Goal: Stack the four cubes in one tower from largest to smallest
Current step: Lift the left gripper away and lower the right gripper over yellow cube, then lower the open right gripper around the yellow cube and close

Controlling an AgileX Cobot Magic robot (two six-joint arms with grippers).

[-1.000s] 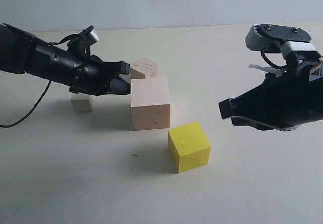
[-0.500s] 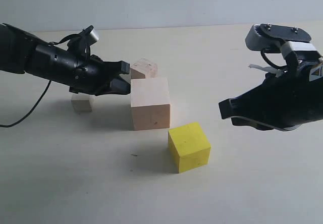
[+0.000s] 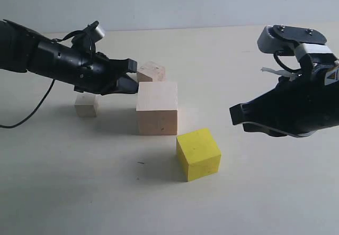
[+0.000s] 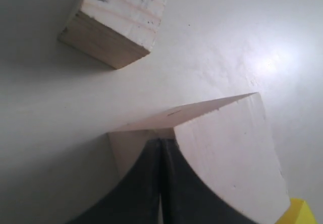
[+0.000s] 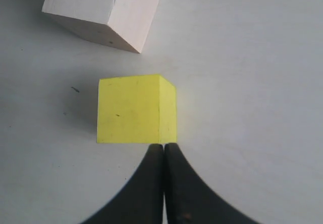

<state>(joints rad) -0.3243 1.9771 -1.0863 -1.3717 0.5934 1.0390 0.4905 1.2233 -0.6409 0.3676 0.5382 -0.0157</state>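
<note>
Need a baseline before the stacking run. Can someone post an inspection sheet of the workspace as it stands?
Surface: pale table, one small dark speck.
Job's things: big cube, yellow cube, small cube behind the big one, smallest cube off to the left. All sit on the table, none stacked.
Clutter: nothing seen.
Grippers: left pincer shut, tips at the big cube's top edge. Right pincer shut, holding nothing, raised to the right of the yellow cube.
Cables: black cable trails from the left arm down to the table.
Surroundings: plain pale wall.
</note>
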